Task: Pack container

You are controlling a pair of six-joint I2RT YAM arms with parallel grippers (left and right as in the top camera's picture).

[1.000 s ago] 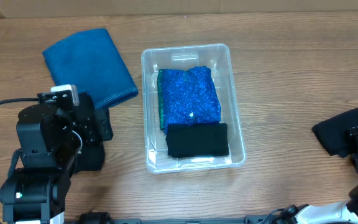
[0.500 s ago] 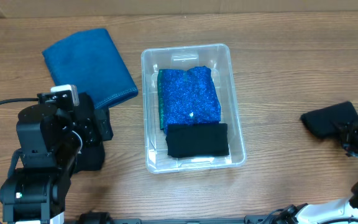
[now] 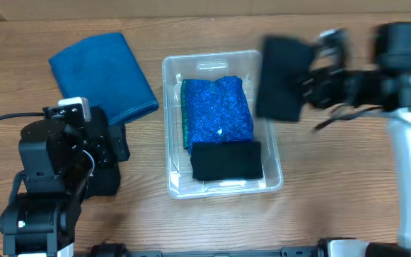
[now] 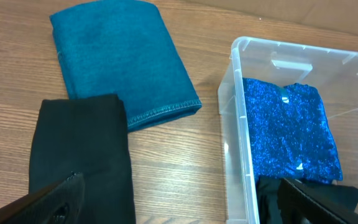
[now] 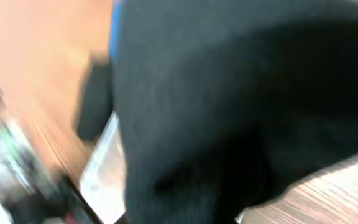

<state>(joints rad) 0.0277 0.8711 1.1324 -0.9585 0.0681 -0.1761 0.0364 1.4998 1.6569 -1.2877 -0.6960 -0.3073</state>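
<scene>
From above, the container (image 3: 167, 114) sat in the middle of the table (image 3: 320, 185). 3 cloths lay inside it: a sparkly blue cloth (image 3: 216, 107), a green one showing under it, and a small black cloth (image 3: 226, 160) at the near end. A teal towel (image 3: 102, 75) lay to the left, near the container but not touching it. The left arm (image 3: 48, 164) sat just below the towel. The right gripper (image 3: 311, 78) looked blurry. It was closed on a lifted black cloth (image 3: 280, 78). That cloth hung in front of the container's right rim and hid part of it.

The left wrist camera showed the left gripper (image 4: 179, 193) with its jaws wide apart and nothing between them. It also showed a flat black cloth (image 4: 82, 149) on the table, touching the teal towel (image 4: 117, 56). From above, the arm hid most of that cloth. The container (image 4: 229, 112) stood to the right.

The right wrist camera was almost filled by the lifted black cloth (image 5: 229, 93). All of it was blurry, and the fingers could not be seen there.

1 second before, the right gripper and its cloth were at the far right edge of the table. Now they were up beside the container. Everything on the left side had stayed the same.
</scene>
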